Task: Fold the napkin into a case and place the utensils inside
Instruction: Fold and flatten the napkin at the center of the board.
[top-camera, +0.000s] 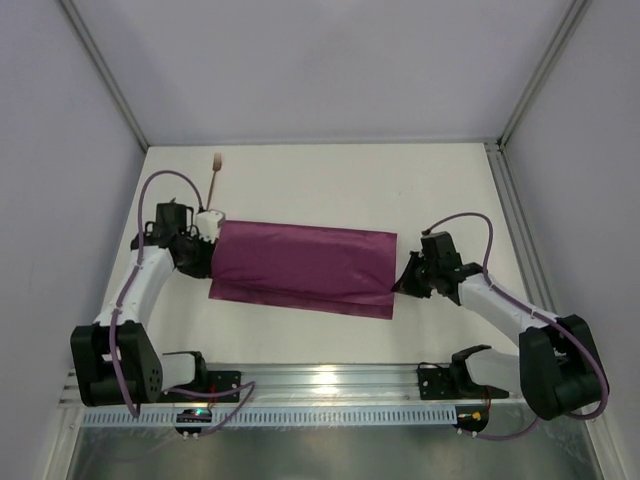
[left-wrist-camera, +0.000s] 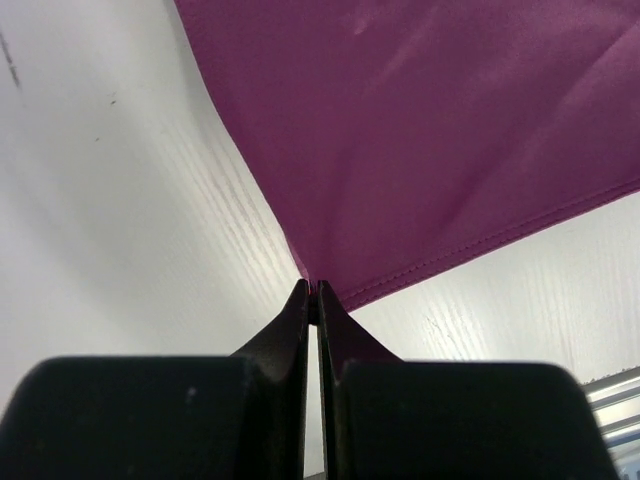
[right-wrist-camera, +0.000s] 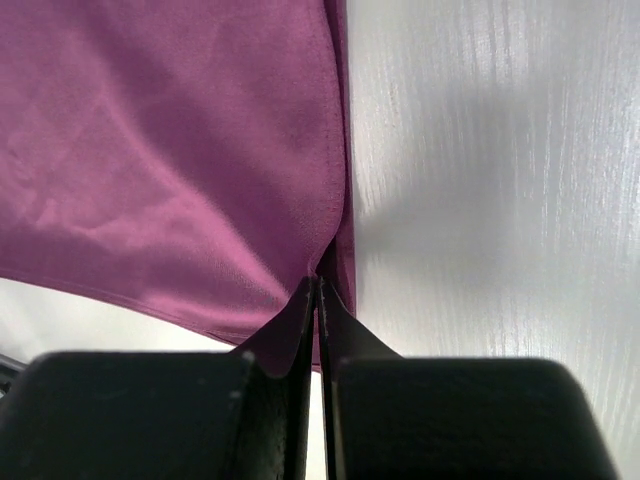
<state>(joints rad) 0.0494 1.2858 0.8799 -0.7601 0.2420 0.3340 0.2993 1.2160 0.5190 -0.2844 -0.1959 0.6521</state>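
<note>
The plum-purple napkin (top-camera: 300, 265) lies doubled over as a wide band across the middle of the table, its upper layer set back from the lower front edge. No case shows in any view. My left gripper (top-camera: 208, 268) is shut on the napkin's left corner (left-wrist-camera: 420, 130), the cloth pinched at the fingertips of the left gripper (left-wrist-camera: 313, 290). The right gripper (top-camera: 398, 284) is shut on the napkin's right edge (right-wrist-camera: 160, 150), where the right gripper (right-wrist-camera: 317, 282) pinches the hem. Of the utensils, a brown fork (top-camera: 215, 175) lies at the back left, beyond the left arm.
White table (top-camera: 330, 190) with grey walls on three sides and an upright post (top-camera: 500, 150) at the back right. A metal rail (top-camera: 320, 385) carrying the arm bases runs along the near edge.
</note>
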